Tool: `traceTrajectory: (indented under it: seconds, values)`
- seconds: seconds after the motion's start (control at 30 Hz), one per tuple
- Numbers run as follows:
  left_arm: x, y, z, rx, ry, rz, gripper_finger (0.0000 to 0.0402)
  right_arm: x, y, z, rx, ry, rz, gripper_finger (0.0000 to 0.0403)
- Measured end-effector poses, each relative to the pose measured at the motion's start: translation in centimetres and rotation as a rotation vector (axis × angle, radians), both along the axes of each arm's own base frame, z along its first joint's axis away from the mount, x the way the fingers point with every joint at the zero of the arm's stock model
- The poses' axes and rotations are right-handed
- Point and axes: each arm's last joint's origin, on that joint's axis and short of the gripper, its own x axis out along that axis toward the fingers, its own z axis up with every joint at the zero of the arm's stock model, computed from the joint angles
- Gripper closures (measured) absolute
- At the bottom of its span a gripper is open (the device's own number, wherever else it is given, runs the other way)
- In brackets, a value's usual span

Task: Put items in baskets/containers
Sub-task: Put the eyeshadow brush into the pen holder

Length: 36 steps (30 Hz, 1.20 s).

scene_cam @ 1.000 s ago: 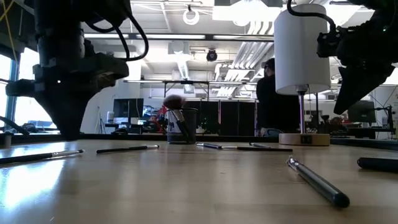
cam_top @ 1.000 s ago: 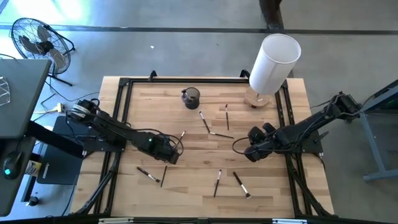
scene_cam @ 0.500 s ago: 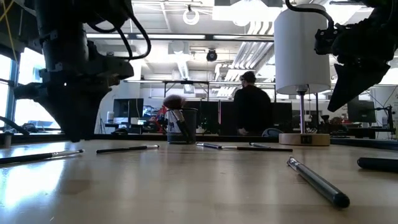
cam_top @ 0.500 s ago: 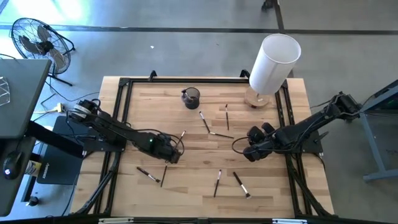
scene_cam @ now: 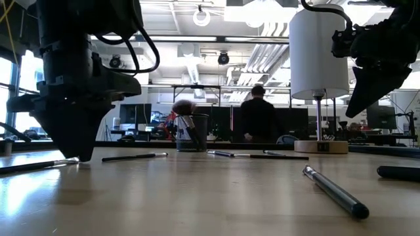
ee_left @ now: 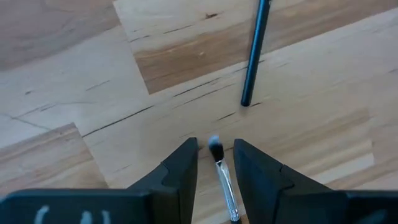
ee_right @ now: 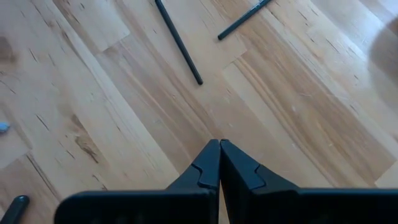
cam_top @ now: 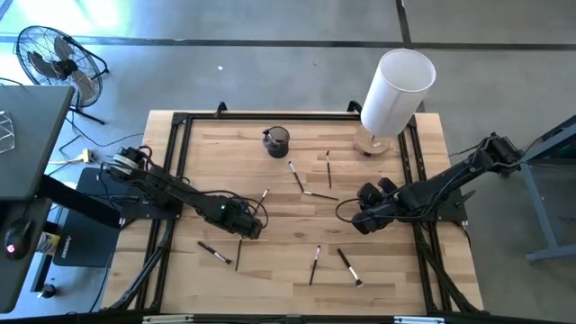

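Thin dark-handled makeup brushes (cam_top: 315, 263) scattered flat across the wood surface (cam_top: 297, 279), some pale-tipped. Small black mesh cup (cam_top: 277, 141) near the far edge, left of tall white cylinder (cam_top: 396, 92); reddish brush head (scene_cam: 182, 107) poking from cup, clearest in low view. Left gripper (ee_left: 215, 163) low at left-centre, fingers (ee_left: 181, 168) apart, straddling a pale-tipped brush (ee_left: 222, 183) lying between them; contact not clear. Left wrist view shows that brush's tip; high view hides it under the arm. Right gripper (ee_right: 219, 163) above right-centre, fingers together, gripping nothing. Bare wood between grippers; front edge strip open.
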Motion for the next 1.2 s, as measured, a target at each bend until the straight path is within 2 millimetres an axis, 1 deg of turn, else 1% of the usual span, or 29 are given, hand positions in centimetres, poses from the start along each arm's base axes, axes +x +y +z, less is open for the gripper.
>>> traceTrajectory:
  seconds: [0.07,0.13,0.27,0.3,0.4,0.53,0.63,0.7,0.77,0.83,0.9,0.93,1.0,1.1,1.2]
  values:
    - [-0.1,0.0,0.0,-0.007,0.01,0.018,0.0302,0.0,0.0,0.0,0.0,0.0,0.001,0.0401]
    - [-0.2,0.0,-0.1,-0.017,0.023,0.033,0.0316,0.0,0.0,0.0,-0.001,0.0,0.001,0.0399]
    - [-0.3,0.1,-0.1,-0.011,0.029,0.048,0.0383,0.0,0.0,0.0,-0.001,0.0,0.001,0.0401]
    - [-0.3,0.1,-0.1,-0.003,0.025,0.052,0.0391,0.0,0.0,0.0,-0.001,0.0,0.002,0.0401]
    - [-0.2,0.3,-0.1,0.0,0.024,0.066,0.0393,0.0,0.0,0.0,-0.004,0.002,0.007,0.04]
    - [-0.2,0.3,-0.2,-0.044,0.041,0.053,0.0398,0.0,0.1,0.0,0.002,0.003,0.012,0.04]
    - [0.0,-0.3,0.3,-0.027,0.027,0.024,0.04,-0.1,0.3,0.0,0.002,0.004,0.027,0.0402]
    - [0.3,-0.9,1.2,0.013,-0.026,-0.009,0.04,-0.2,0.6,0.0,0.002,0.004,0.042,0.04]
    - [1.2,-1.7,2.7,0.031,-0.116,-0.042,0.04,-0.3,0.9,0.0,0.003,-0.001,0.054,0.0399]
    - [1.9,-1.9,4.4,0.063,-0.175,-0.085,0.0401,-0.3,1.1,0.1,0.001,-0.018,0.058,0.0399]
    - [1.9,-1.7,6.0,0.115,-0.184,-0.164,0.0401,-0.1,1.3,0.1,-0.002,-0.04,0.07,0.0401]
    - [2.4,-1.6,7.0,0.131,-0.213,-0.204,0.0401,0.0,1.3,0.2,-0.007,-0.05,0.079,0.0402]
    - [3.8,-1.3,8.9,0.191,-0.292,-0.294,0.0401,0.3,1.4,0.3,-0.01,-0.078,0.09,0.0401]
    - [5.1,-0.2,11.6,0.345,-0.319,-0.474,0.0401,0.6,1.5,0.5,-0.013,-0.125,0.087,0.0401]
    - [6.8,1.3,14.7,0.491,-0.393,-0.653,0.0401,0.9,1.6,0.7,-0.001,-0.154,0.085,0.0402]
